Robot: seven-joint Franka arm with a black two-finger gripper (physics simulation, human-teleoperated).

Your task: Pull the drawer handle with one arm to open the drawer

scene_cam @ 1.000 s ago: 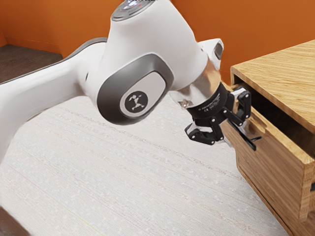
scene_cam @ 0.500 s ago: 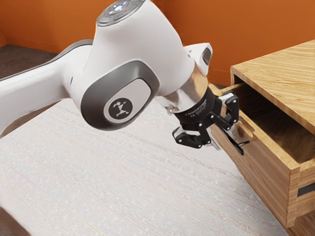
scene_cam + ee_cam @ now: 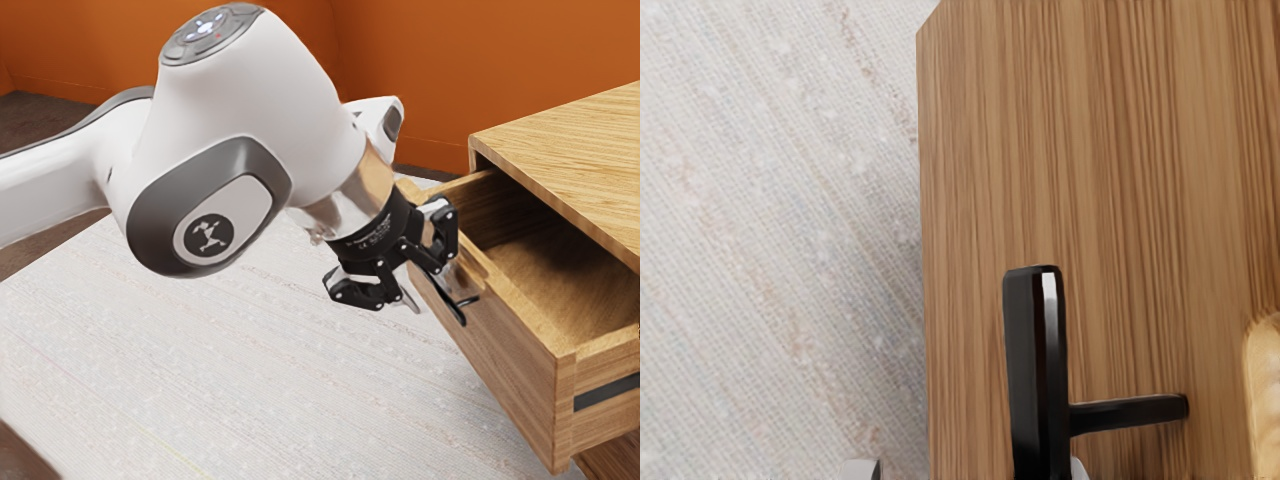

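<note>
Here, fingers [image 3: 443,230] at handle [image 3: 457,298], drawer [image 3: 512,345] open, pale carpet [image 3: 200,380] around

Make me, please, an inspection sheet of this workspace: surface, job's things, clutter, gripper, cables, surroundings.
Surface: pale speckled mat, flat, no marks seen.
Job's things: wooden drawer stands partly out of the cabinet; black bar handle is on its front.
Clutter: nothing seen.
Gripper: black gripper is at the handle, in front of the drawer; the grip cannot be read.
Cables: nothing seen.
Surroundings: orange wall behind; dark floor beside the mat.
</note>
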